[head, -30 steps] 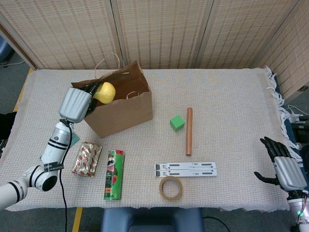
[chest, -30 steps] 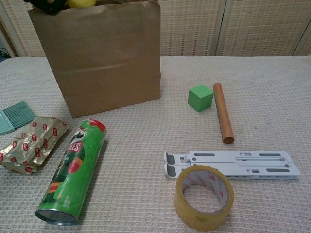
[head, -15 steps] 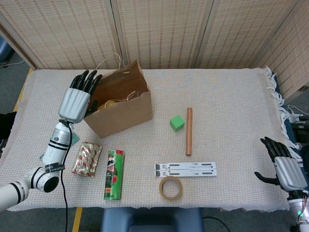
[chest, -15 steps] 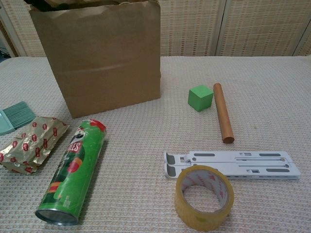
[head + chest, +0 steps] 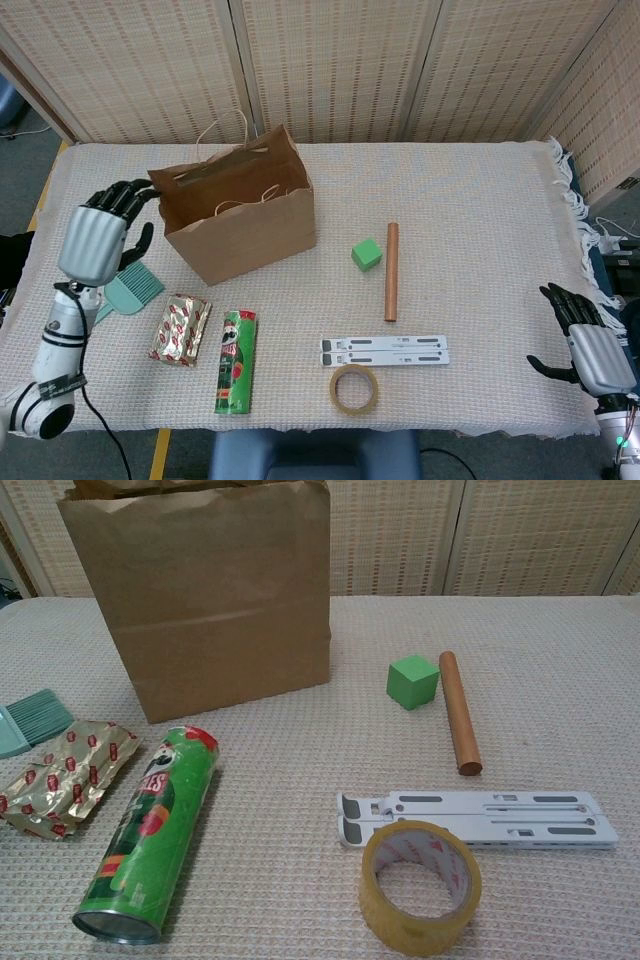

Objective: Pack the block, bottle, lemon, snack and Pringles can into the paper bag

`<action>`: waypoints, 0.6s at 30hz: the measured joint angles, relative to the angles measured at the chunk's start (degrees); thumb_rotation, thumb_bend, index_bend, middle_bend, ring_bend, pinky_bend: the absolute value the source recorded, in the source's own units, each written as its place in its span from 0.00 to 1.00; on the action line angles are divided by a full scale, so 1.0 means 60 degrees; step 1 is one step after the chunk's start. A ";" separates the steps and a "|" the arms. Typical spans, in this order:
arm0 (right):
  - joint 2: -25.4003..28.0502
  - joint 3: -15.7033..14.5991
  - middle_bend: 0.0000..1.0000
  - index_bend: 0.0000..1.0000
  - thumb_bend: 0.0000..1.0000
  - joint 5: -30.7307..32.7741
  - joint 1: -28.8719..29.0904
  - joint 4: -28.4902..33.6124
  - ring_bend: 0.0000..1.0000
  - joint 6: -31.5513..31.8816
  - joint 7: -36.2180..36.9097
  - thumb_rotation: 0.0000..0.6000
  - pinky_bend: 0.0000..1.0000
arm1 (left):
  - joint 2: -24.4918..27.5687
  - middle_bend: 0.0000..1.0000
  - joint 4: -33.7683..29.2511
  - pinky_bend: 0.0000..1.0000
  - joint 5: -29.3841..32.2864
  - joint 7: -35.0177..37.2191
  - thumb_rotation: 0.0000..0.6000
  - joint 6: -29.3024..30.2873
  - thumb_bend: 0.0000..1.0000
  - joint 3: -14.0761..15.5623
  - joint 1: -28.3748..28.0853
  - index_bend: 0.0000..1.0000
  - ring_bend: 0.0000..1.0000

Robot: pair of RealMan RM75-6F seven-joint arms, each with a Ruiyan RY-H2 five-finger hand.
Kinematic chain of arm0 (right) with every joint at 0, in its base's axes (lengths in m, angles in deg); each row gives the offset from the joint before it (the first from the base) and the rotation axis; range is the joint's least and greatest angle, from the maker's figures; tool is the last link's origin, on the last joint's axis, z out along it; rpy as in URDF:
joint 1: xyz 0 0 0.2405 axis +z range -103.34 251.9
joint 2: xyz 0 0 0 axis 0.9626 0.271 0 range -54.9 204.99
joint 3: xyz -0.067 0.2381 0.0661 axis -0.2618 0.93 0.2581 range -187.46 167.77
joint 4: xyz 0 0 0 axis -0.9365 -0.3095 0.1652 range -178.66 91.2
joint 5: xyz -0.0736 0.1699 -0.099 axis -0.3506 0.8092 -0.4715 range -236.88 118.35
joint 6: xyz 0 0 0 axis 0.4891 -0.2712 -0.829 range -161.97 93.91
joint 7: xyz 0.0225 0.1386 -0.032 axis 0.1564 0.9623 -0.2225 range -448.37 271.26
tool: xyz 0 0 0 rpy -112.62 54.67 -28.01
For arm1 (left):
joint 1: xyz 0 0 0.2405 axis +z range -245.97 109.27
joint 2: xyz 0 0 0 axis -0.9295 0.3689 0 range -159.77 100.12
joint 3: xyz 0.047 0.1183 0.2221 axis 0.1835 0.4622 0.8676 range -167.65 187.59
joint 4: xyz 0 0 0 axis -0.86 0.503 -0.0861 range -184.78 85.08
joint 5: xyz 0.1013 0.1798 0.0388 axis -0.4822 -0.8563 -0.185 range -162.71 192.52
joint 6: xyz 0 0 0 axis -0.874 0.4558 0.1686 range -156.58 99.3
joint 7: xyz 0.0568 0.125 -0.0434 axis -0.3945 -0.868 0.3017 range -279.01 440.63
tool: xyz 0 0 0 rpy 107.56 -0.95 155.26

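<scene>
left hand [image 5: 95,240]: held empty, fingers apart, frame left | paper bag [image 5: 240,215]: just beside it, rightward | right hand [image 5: 590,350]: seemingly empty, fingers spread, lower right

Your left hand [image 5: 96,238] no longer holds the lemon over the paper bag [image 5: 240,215]; the lemon is out of sight, and the hand now sits empty, left of the bag, above the green brush [image 5: 132,292].

In front of you the paper bag [image 5: 205,595] stands upright on the surface [image 5: 560,660]. Below it lie the Pringles can [image 5: 150,832] and, just left, the snack [image 5: 62,776]. The block [image 5: 412,681] sits beside a wooden rod [image 5: 459,711]; a tape roll [image 5: 420,884] touches a white stand [image 5: 480,818].
</scene>
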 measured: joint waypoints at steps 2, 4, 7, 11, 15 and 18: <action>-0.0005 0.0002 0.00 0.00 0.09 0.0003 0.0001 0.0004 0.00 0.0000 -0.0013 1.00 0.05 | 0.0287 0.50 -0.0134 0.65 -0.0249 0.0382 1.00 0.0476 0.52 0.0339 0.0645 0.53 0.52; -0.0015 0.0001 0.00 0.00 0.09 0.0003 -0.0001 0.0014 0.00 0.0007 -0.0036 1.00 0.05 | 0.0527 0.56 -0.0195 0.69 -0.0493 0.0836 1.00 0.0929 0.54 0.0825 0.1404 0.58 0.57; -0.0027 0.0005 0.00 0.00 0.09 0.0019 0.0002 0.0015 0.00 0.0002 -0.0061 1.00 0.05 | 0.0622 0.58 -0.0095 0.72 -0.0750 0.1454 1.00 0.1337 0.55 0.1567 0.2299 0.59 0.59; -0.0041 0.0022 0.00 0.00 0.09 0.0075 0.0014 0.0019 0.00 -0.0026 -0.0105 1.00 0.05 | 0.0361 0.54 0.0348 0.66 -0.1004 0.1862 1.00 0.1372 0.53 0.2332 0.2919 0.55 0.55; -0.0029 0.0020 0.00 0.00 0.09 0.0073 0.0008 0.0031 0.00 -0.0020 -0.0096 1.00 0.05 | 0.0170 0.14 0.0625 0.32 -0.1300 0.1864 1.00 0.0737 0.42 0.3038 0.3074 0.17 0.16; -0.0018 0.0006 0.00 0.00 0.09 0.0049 0.0007 0.0033 0.00 -0.0026 -0.0077 1.00 0.05 | 0.0092 0.00 0.0620 0.14 -0.1396 0.1512 1.00 -0.0006 0.37 0.3337 0.3081 0.00 0.00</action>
